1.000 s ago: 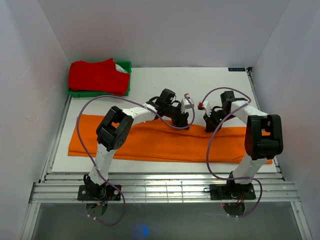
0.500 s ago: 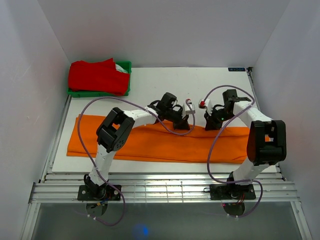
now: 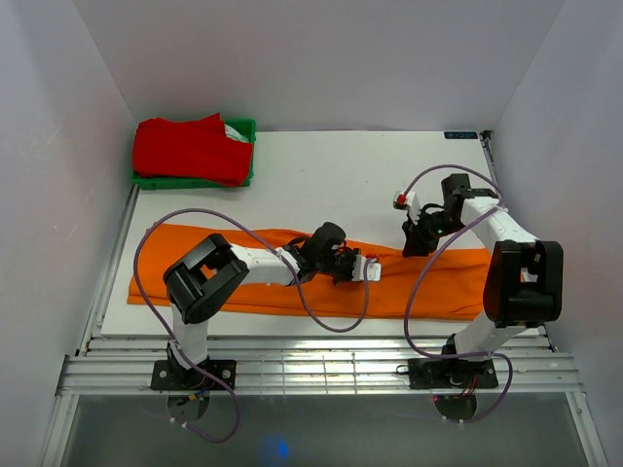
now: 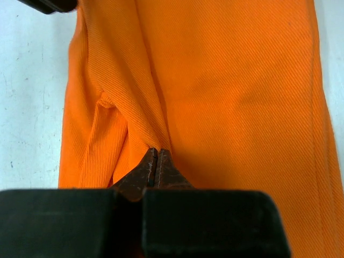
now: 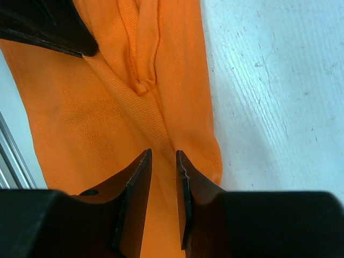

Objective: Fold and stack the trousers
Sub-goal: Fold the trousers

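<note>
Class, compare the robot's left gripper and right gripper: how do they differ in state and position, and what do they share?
The left gripper is shut, pinching a fold of the trousers; the right gripper has its jaws apart, with a gap between them. The left gripper sits over the middle of the trousers; the right gripper sits at their far edge, further right. Both have dark fingers and hang over the orange cloth.

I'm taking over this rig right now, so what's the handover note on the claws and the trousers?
Left claw: shut, pinching a ridge of the trousers near their middle.
Right claw: open over the cloth, apparently gripping nothing.
Trousers: lying stretched out along the near side of the table.
Done: no crosswise fold visible yet.
To do: fold, then stack.
</note>
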Controlling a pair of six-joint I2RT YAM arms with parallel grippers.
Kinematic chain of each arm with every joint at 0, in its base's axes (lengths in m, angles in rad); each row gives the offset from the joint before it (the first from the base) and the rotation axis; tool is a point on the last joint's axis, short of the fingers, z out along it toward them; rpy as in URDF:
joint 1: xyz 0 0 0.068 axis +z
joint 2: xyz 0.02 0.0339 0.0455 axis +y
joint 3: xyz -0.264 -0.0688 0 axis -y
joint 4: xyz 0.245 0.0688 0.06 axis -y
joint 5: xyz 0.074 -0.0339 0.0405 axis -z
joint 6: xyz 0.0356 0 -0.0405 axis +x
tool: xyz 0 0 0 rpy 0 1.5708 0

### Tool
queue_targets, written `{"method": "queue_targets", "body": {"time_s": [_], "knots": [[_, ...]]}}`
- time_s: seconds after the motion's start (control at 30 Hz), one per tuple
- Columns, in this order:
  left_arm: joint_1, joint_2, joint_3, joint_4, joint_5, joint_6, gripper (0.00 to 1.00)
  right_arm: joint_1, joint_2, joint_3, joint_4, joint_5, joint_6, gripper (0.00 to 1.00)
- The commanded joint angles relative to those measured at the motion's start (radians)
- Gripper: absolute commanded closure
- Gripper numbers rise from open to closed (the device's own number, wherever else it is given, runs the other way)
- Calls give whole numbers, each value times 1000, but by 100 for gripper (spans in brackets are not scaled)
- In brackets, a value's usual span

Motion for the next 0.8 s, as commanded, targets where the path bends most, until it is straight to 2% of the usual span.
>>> {"method": "queue_targets", "body": {"time_s": [0.0, 0.17, 0.3, 0.43, 0.77], "knots": [[-29, -42, -44, 56, -95, 115, 100, -21, 4, 62, -9, -20, 65, 69], [-69, -11, -45, 78, -158, 130, 100, 0, 1, 137, 23, -57, 280, 67], [-83, 7, -51, 115, -193, 129, 100, 70, -22, 116, 15, -23, 303, 71], [-88, 6, -65, 133, -201, 132, 100, 139, -8, 71, 26, 50, 288, 69], [-140, -7, -140, 181, -238, 173, 100, 215, 67, 71, 69, 190, 363, 43]]}}
